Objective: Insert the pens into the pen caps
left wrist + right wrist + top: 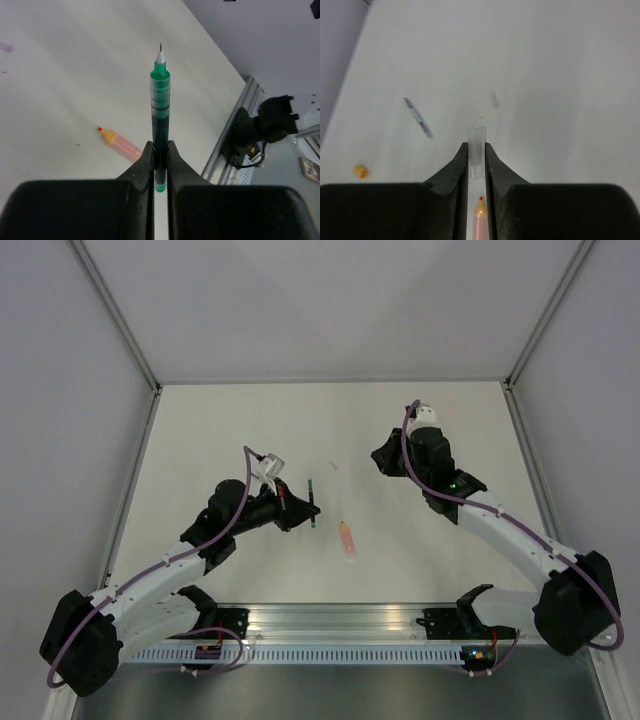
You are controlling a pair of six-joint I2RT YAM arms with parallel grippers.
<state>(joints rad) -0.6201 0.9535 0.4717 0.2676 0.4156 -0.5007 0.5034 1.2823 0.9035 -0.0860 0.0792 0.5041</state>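
My left gripper (300, 508) (160, 147) is shut on the dark pen with green ends (313, 502) (160, 100). It holds the pen above the table with the uncapped nib pointing away. The pale orange pen (346, 539) (120, 142) lies uncapped on the table just right of it. It also shows between my right fingers, on the table below (480, 222). My right gripper (383, 458) (476, 147) is shut on a short, pale translucent pen cap (476, 145) that sticks out past the fingertips. The orange-yellow cap (360, 171) lies on the table at the far left of the right wrist view.
An aluminium rail (340, 625) (240, 115) runs along the table's near edge by the arm bases. Grey walls enclose the table (230, 430) on the left, back and right. A dark smudge (417, 117) and a fainter one (494, 100) mark the tabletop.
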